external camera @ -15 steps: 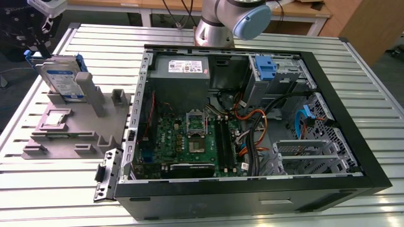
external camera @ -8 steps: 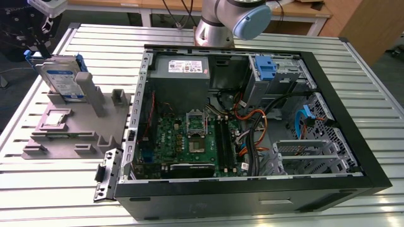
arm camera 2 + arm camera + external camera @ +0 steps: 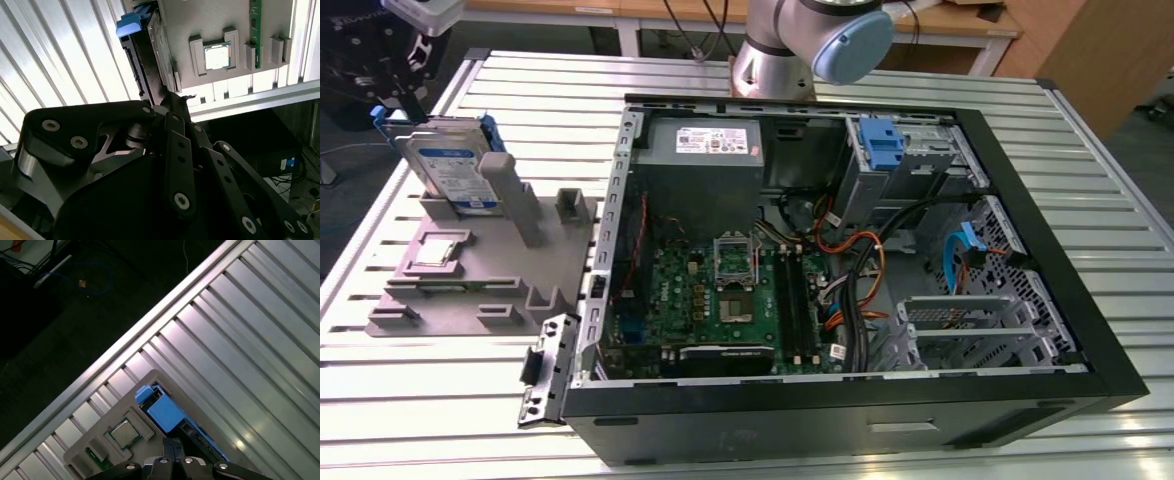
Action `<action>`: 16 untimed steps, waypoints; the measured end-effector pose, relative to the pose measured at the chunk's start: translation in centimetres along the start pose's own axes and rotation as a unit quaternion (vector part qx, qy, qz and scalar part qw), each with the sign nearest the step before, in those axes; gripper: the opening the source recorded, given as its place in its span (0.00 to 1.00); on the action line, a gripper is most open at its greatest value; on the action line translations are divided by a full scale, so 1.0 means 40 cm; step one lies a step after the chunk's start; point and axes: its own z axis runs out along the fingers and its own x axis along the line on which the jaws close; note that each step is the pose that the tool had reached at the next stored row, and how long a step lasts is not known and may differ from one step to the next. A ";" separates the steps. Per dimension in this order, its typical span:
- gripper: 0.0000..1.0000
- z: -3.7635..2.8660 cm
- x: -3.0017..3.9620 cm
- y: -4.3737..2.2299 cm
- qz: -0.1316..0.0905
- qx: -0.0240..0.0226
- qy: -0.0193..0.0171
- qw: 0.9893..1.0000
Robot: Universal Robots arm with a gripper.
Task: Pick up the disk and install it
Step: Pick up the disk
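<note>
The fingers (image 3: 169, 449) look pressed together with nothing between them, though their tips are hard to make out. Just beneath them the disk (image 3: 454, 165) stands on edge in a grey holder (image 3: 467, 265) on the ribbed counter (image 3: 720, 72), with its blue bracket (image 3: 164, 411) uppermost. Whether the tips touch it I cannot tell. A processor chip (image 3: 121, 432) lies in the holder just beside the fingers. The open computer case (image 3: 1074, 330) sits well apart from them, toward the exterior view's right.

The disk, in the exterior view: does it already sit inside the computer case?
No, the disk stands upright in the grey holder outside the computer case.
</note>
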 end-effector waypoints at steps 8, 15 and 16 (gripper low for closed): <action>0.11 0.000 0.000 0.000 -0.050 0.001 0.001 0.999; 0.11 0.000 0.000 0.000 -0.088 0.003 -0.004 0.996; 0.11 0.000 0.000 0.000 -0.094 0.003 -0.005 0.996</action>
